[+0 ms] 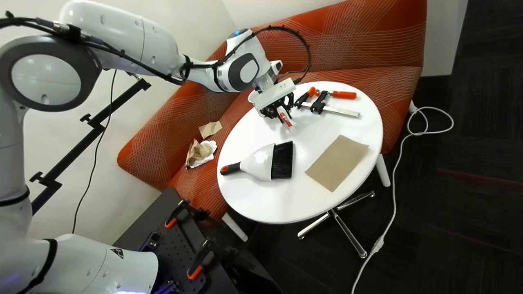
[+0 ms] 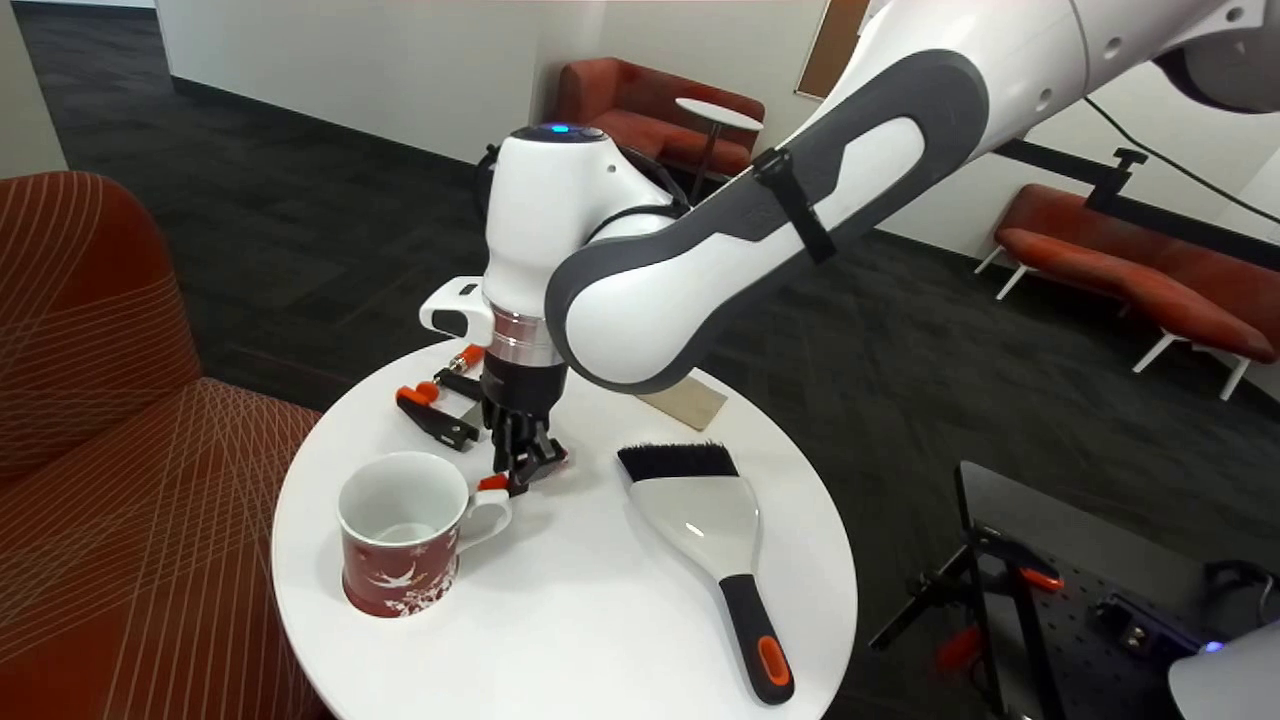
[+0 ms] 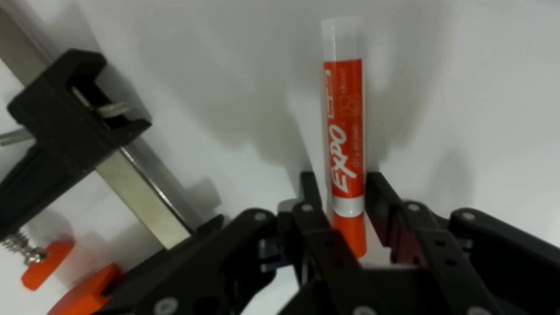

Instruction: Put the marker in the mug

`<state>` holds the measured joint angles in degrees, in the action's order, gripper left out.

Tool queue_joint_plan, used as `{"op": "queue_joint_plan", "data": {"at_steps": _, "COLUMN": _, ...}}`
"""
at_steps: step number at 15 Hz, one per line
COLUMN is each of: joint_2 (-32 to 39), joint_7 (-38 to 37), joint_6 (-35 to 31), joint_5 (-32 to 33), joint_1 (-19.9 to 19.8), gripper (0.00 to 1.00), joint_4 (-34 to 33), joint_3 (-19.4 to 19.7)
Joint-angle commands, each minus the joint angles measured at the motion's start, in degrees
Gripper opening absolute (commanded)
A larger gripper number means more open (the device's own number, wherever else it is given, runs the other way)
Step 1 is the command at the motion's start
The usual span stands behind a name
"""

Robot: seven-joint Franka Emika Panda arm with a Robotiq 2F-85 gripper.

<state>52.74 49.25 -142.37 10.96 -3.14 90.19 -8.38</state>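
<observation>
The marker (image 3: 346, 131), white with a red label and an orange cap, appears to lie on the white table. My gripper (image 3: 341, 183) is low over it, with one black finger on each side near the cap end. A narrow gap shows between the left finger and the marker; the right finger is very close to it or touching. The marker also shows in both exterior views (image 1: 285, 119) (image 2: 493, 483), partly hidden by the gripper (image 2: 522, 475). The mug (image 2: 400, 578), white inside with a red pattern, stands upright beside the gripper, its handle near the marker's cap.
A red-and-black clamp (image 1: 318, 107) lies close beside the gripper and shows in the wrist view (image 3: 70, 122). A black-and-white brush (image 1: 259, 162) and a brown paper sheet (image 1: 338, 162) lie on the round table (image 1: 261, 204). A red sofa (image 1: 367, 45) borders the table.
</observation>
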Motion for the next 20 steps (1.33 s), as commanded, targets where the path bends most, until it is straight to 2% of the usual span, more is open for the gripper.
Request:
{"op": "queue_joint_plan", "data": {"at_steps": 1, "joint_2": -1.1, "joint_7": -0.2, "joint_6": -0.1, "joint_5": -0.9, "joint_1": -0.4, "gripper": 0.04, "joint_4": 0.4, "joint_3": -0.4}}
{"op": "queue_joint_plan", "data": {"at_steps": 2, "joint_2": -2.2, "joint_7": -0.9, "joint_6": -0.7, "joint_5": -1.1, "joint_1": -0.3, "gripper": 0.01, "joint_4": 1.4, "joint_3": -0.3}}
{"op": "queue_joint_plan", "data": {"at_steps": 4, "joint_2": -4.9, "joint_7": -1.5, "joint_6": -2.2, "joint_5": -1.7, "joint_1": -0.7, "gripper": 0.06, "joint_4": 4.2, "joint_3": -0.6}}
{"op": "queue_joint_plan", "data": {"at_steps": 11, "joint_2": -15.4, "joint_7": -1.5, "joint_6": -8.4, "joint_5": -3.2, "joint_1": -1.9, "gripper": 0.06, "joint_4": 14.2, "joint_3": -1.6}}
{"op": "queue_joint_plan", "data": {"at_steps": 14, "joint_2": -19.4, "joint_7": 1.3, "joint_6": -11.4, "joint_5": -5.9, "joint_1": -4.4, "gripper": 0.06, "joint_4": 18.7, "joint_3": -4.6}}
{"op": "queue_joint_plan", "data": {"at_steps": 20, "joint_2": -23.9, "joint_7": 12.0, "joint_6": -17.2, "joint_5": -15.8, "joint_1": -12.4, "gripper": 0.06, "joint_4": 25.5, "joint_3": -14.0}}
